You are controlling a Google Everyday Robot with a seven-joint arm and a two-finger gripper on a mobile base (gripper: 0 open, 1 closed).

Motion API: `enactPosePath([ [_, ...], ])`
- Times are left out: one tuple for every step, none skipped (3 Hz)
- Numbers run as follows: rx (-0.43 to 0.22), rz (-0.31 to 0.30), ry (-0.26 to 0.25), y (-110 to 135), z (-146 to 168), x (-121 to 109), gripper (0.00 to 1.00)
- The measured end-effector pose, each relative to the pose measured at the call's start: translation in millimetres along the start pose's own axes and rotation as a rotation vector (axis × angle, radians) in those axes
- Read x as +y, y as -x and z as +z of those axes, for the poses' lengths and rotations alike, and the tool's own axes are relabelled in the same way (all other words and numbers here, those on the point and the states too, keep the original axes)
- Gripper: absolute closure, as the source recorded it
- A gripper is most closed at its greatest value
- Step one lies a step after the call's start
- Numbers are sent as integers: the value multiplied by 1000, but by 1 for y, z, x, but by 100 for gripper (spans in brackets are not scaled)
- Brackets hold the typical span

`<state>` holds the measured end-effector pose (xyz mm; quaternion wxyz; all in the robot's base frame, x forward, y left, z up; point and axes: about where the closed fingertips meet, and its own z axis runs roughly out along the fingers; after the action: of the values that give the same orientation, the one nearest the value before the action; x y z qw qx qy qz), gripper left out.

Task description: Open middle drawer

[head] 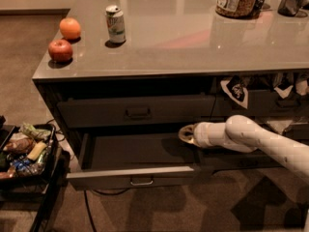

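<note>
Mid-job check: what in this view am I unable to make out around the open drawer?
Camera view, all three:
Whether the tool, over the right rear corner of the middle drawer, touches anything: hidden by the arm.
That drawer's back wall: lost in shadow under the upper drawer.
The right-hand compartments: cut off by the frame edge, partly covered by the arm.

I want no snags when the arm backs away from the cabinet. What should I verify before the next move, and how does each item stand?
1. Wide dark grey metal middle drawer pulled out, shallow interior showing: ok.
2. Gripper at that drawer's right rear, off its small loop handle: ok.
3. Taller-fronted top drawer above the gripper shut: ok.
4. Gap between drawer front's left corner and black tray of groceries: cannot tell.
5. Green-and-white can upright on grey countertop: ok.
</note>
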<state>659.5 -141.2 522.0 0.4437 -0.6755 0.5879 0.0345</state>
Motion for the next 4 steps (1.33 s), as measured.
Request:
enactPosePath([
  [-4,-1,0,2,2,0,100],
  [6,14,27,-1,10,2,100],
  [-1,44,47,-10,31,7,100],
  [-8,97,25,-18,46,18,100],
])
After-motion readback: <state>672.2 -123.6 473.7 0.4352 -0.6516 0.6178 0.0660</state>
